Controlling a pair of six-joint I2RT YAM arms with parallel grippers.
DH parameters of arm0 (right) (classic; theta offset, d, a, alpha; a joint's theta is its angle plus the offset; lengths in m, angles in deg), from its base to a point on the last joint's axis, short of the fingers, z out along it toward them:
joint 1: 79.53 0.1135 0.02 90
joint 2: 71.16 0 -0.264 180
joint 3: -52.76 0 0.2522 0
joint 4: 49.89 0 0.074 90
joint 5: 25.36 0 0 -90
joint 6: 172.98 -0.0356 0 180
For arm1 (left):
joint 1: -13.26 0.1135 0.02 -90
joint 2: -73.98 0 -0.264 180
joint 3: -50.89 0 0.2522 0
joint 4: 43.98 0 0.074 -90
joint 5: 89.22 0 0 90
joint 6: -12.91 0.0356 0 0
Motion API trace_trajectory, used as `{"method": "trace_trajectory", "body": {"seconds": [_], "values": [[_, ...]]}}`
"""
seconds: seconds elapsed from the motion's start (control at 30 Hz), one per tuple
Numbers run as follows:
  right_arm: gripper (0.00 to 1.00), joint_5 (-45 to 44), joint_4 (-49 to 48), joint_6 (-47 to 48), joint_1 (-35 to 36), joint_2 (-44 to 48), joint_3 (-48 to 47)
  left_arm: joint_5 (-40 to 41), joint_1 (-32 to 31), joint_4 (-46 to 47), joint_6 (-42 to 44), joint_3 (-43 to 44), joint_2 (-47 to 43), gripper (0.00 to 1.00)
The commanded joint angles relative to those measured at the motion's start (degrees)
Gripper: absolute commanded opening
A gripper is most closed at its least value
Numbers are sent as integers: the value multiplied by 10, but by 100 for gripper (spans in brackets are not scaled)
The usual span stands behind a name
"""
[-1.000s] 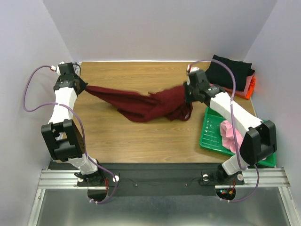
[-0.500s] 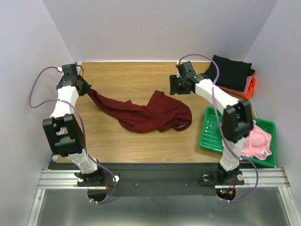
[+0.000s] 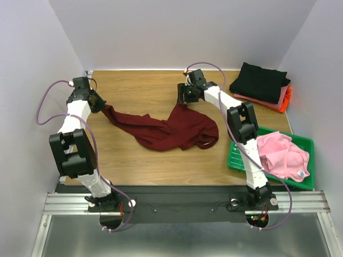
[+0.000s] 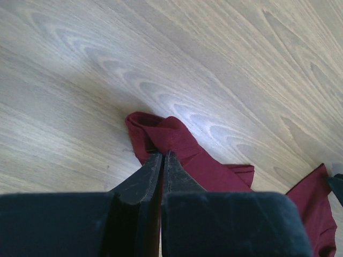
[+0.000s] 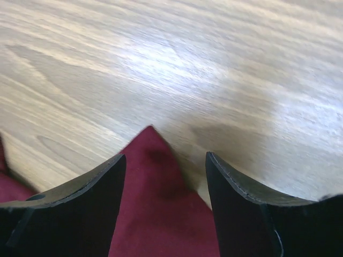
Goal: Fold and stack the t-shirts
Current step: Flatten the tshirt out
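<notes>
A dark maroon t-shirt (image 3: 161, 129) lies crumpled across the middle of the wooden table. My left gripper (image 3: 97, 103) is shut on its left end, with a fold of cloth (image 4: 179, 142) bunched just past the closed fingertips (image 4: 153, 163) of that gripper (image 4: 162, 155). My right gripper (image 3: 182, 100) is open at the back centre, low over a pointed corner of the maroon shirt (image 5: 155, 209) that lies loose between its spread fingers (image 5: 96, 184). A light pink t-shirt (image 3: 278, 155) sits heaped in the tray. Folded black (image 3: 260, 80), salmon (image 3: 282, 94) and orange (image 3: 288, 99) t-shirts are stacked at the back right.
A green plastic tray (image 3: 236, 158) stands at the right near edge. The booth's walls close in the table on the left, back and right. Bare wood (image 3: 139, 85) shows behind the shirt and in front of it.
My right gripper opened and let go of the maroon shirt, then swung back and left. The shirt's right part dropped flat. The left gripper kept its hold and shifted slightly.
</notes>
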Motion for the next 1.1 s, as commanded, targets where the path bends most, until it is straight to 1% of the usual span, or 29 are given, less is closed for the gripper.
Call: {"method": "trace_trajectory", "body": {"seconds": [0.0, 0.2, 0.4, 0.6, 0.73, 0.8, 0.83, 0.87, 0.9, 0.93, 1.0, 1.07], "values": [[67, 32, -31, 22, -1, 2, -30, -4, -1, 6, -1, -4, -25, 7], [67, 41, -30, 34, 3, 18, 24, 0, 0, 3, -6, -1, -23, 7], [66, 37, -30, 38, 17, 6, 21, 0, 0, -3, -7, 10, -16, 7], [59, 34, -28, 27, 26, 16, 24, 1, -1, -8, -6, 17, -12, 7], [56, 28, -27, 17, 32, 33, 53, 1, 0, -8, -5, 16, -13, 7], [50, 27, -27, 14, 33, 39, 71, 0, 0, -7, -5, 13, -14, 7], [44, 27, -27, 13, 33, 39, 76, -1, -1, -7, -3, 13, -14, 7], [26, 28, -27, 12, 33, 38, 78, -2, 0, -7, -3, 13, -13, 7], [16, 27, -27, 8, 33, 39, 84, -2, -1, -7, -1, 13, -13, 7], [0, 23, -27, 3, 33, 39, 82, -2, 0, -6, 1, 14, -14, 7], [0, 19, -27, 2, 33, 40, 80, -2, 0, -6, 3, 17, -13, 7], [0, -4, -27, -9, 32, 48, 70, -4, -1, -7, 4, 28, -13, 7]]}}
